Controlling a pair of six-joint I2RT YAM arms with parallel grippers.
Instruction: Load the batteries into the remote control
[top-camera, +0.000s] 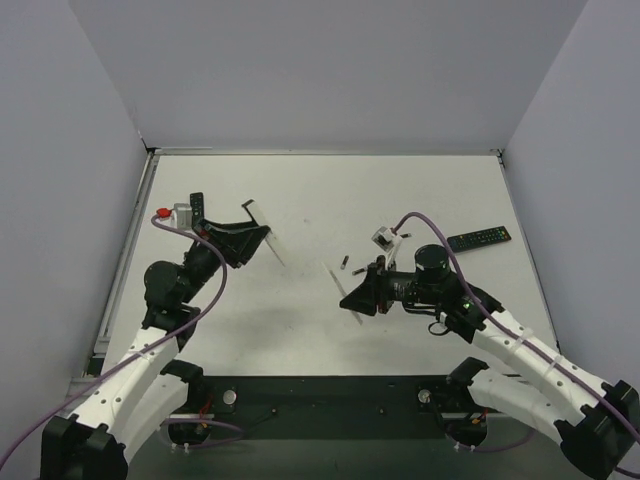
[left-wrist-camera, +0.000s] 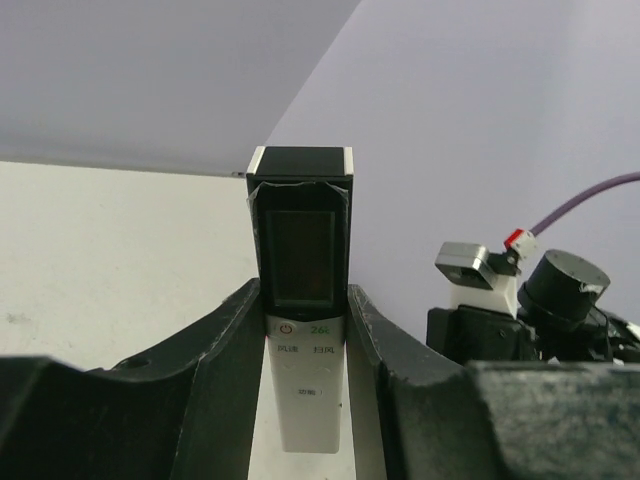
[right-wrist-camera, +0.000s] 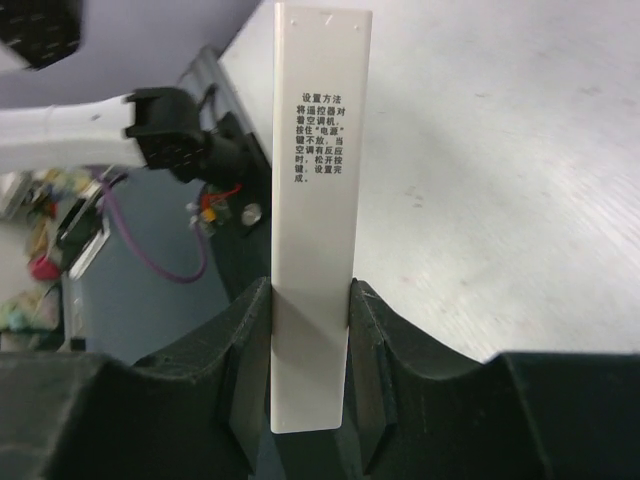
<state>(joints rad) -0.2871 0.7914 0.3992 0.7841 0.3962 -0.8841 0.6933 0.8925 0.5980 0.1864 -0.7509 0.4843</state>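
Observation:
My left gripper (top-camera: 258, 240) is shut on a white remote control (top-camera: 276, 252) and holds it off the table, tilted. In the left wrist view the remote (left-wrist-camera: 303, 330) stands between the fingers (left-wrist-camera: 225, 340), dark display and buttons facing the camera; the gripper (left-wrist-camera: 305, 305) clamps its sides. My right gripper (top-camera: 356, 296) is shut on a flat white cover (top-camera: 334, 276). In the right wrist view the cover (right-wrist-camera: 318, 200), with printed text, is pinched in the gripper (right-wrist-camera: 310, 300). Two tiny dark batteries (top-camera: 345, 262) lie on the table between the grippers.
A black remote (top-camera: 478, 238) lies at the right of the table. Another black remote (top-camera: 197, 204) lies at the far left by the left wrist. Grey walls enclose the white table (top-camera: 330, 190) on three sides.

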